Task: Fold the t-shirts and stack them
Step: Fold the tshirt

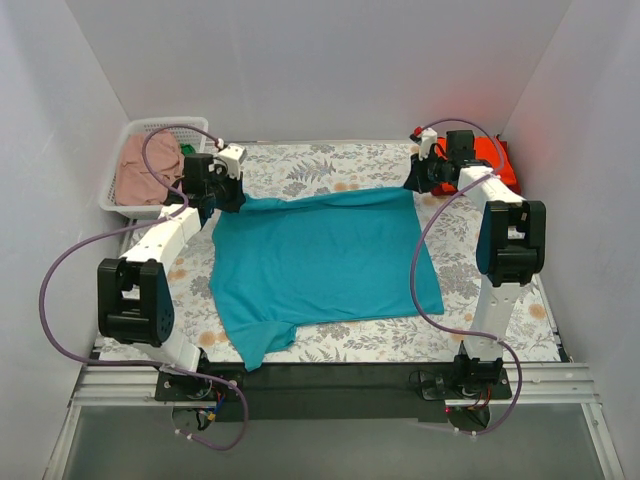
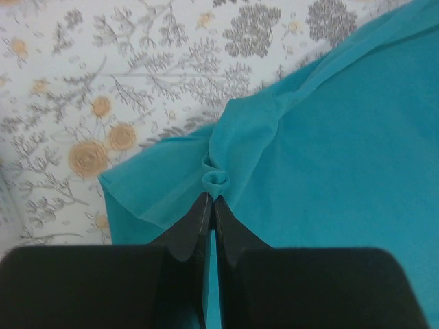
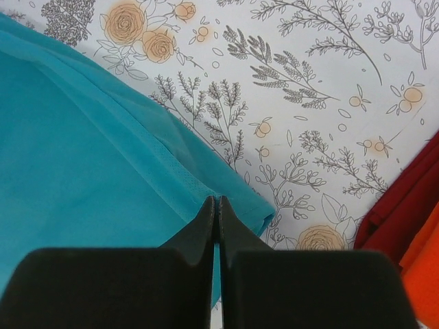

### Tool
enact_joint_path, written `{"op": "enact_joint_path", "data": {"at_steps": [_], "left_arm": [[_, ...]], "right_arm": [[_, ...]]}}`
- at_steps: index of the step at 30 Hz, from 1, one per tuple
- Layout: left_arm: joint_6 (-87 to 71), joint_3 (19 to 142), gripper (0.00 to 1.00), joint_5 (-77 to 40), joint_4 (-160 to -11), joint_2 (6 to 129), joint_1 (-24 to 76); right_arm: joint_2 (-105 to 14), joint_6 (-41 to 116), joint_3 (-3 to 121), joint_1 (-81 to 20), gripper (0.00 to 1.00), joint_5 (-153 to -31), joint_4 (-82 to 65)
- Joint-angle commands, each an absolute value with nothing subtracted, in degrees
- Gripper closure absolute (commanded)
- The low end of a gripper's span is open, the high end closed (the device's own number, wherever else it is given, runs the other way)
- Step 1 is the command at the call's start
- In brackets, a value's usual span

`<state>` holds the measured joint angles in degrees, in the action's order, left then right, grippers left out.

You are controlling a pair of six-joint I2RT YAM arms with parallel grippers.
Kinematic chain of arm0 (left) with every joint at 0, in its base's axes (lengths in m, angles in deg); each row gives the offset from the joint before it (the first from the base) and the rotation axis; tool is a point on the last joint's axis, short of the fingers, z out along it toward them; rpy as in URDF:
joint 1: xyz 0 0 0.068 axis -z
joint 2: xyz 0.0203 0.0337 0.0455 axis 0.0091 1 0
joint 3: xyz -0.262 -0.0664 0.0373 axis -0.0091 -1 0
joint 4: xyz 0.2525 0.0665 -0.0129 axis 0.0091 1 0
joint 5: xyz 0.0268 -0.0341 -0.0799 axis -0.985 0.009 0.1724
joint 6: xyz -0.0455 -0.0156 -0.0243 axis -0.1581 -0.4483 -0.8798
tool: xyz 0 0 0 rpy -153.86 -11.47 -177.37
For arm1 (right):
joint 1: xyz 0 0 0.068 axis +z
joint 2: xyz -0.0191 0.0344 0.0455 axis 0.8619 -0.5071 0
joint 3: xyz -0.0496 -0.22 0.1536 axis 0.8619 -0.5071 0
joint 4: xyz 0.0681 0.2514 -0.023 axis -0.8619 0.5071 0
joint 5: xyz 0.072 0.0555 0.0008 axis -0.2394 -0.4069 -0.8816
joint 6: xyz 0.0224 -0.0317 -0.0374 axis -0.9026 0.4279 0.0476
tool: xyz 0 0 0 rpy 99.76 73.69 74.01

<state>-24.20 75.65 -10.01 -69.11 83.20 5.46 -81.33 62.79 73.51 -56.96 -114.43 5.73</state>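
Note:
The teal-blue t-shirt (image 1: 320,260) lies spread on the floral table cloth, one sleeve hanging toward the near edge. My left gripper (image 1: 228,192) is shut on its far left corner; in the left wrist view the cloth (image 2: 329,151) bunches at the fingertips of the gripper (image 2: 211,199). My right gripper (image 1: 418,178) is shut on its far right corner; in the right wrist view that gripper (image 3: 217,200) pinches the hem of the teal shirt (image 3: 82,151). The orange-red t-shirt (image 1: 496,158) lies at the back right, also in the right wrist view (image 3: 411,233). The dusty pink t-shirt (image 1: 143,168) lies in the basket beside a bit of green (image 1: 187,150).
A white lattice basket (image 1: 122,138) stands at the back left corner. The floral table cloth (image 1: 320,165) covers the table. White walls close in the left, back and right sides. The black rail (image 1: 330,378) with both arm bases runs along the near edge.

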Motion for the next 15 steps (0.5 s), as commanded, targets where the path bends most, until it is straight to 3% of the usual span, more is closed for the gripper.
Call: {"op": "enact_joint_path", "data": {"at_steps": [1, 15], "left_arm": [[-23.6, 72.7, 1.0, -9.6, -65.8, 77.6, 5.5], [-25.5, 63.8, 1.0, -11.3, -61.9, 71.2, 7.3]], "right_arm": [[-77.3, 64.3, 72.4, -57.5, 0.99, -115.8, 5.1], [-75.4, 67.1, 69.2, -57.8, 0.99, -116.5, 6.9]]}}
